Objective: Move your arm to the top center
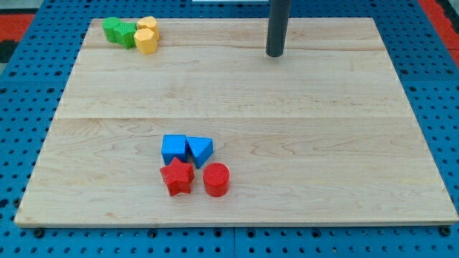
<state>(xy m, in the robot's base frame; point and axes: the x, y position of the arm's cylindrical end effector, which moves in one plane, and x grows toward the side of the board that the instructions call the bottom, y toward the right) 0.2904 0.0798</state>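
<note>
My tip (275, 54) is the lower end of a dark rod that comes down from the view's top, a little right of centre, onto the wooden board (301, 115). It touches no block. A blue cube (173, 148), a blue triangle (200, 150), a red star (177, 177) and a red cylinder (216, 179) sit together low on the board, far below and left of the tip. Two green blocks (119, 31) and two yellow blocks (146, 36) are bunched at the top left corner.
The board lies on a blue pegboard (445, 107) that surrounds it on all sides. A red area (21, 21) shows at the view's top corners.
</note>
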